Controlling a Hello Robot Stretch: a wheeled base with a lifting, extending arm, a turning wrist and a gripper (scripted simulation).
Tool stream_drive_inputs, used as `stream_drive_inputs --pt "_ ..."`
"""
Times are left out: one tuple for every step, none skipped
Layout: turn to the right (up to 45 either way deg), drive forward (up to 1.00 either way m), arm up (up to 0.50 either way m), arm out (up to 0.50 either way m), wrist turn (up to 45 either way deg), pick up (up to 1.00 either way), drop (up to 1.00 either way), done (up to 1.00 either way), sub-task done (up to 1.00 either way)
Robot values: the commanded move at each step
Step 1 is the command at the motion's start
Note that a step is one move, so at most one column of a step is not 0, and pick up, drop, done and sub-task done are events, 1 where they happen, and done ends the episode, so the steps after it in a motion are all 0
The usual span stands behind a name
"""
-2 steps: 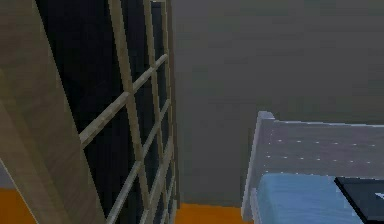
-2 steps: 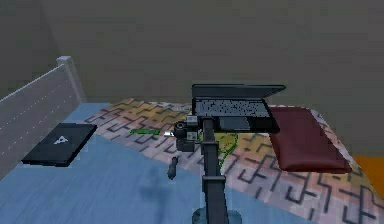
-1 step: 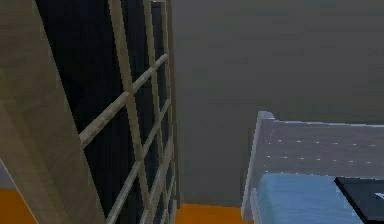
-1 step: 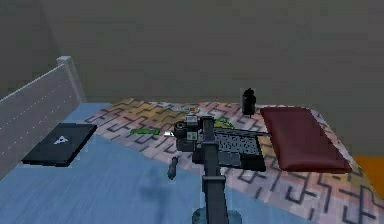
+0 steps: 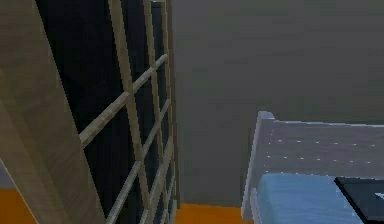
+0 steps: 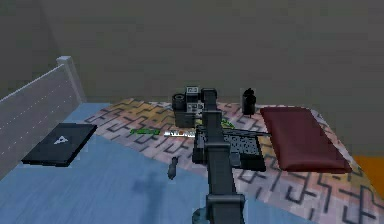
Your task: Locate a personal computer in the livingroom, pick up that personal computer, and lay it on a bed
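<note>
Laptop (image 6: 58, 145), flat dark slab, lies on blue bed (image 6: 120, 185); unclear whether pincer (image 6: 181, 102) holds anything.

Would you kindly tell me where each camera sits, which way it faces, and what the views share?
Forward view: on the robot, facing ahead and somewhat down at a tall wooden frame with dark panels, a grey wall and a white bed frame; no robot body in frame.
Arm side view: on the robot's body, facing out sideways over the bed; the arm rises from the bottom edge to the end effector.
Shared: the white bed frame and the dark flat computer lying on the bed.
</note>
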Motion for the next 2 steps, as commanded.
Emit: stream_drive_inputs --pt "0.0 0.0 0.0 -0.08 0.0 0.0 0.0 0.0 0.0" --pt "0.0 0.0 0.0 0.0 0.0 0.0 0.0 1.0 0.0"
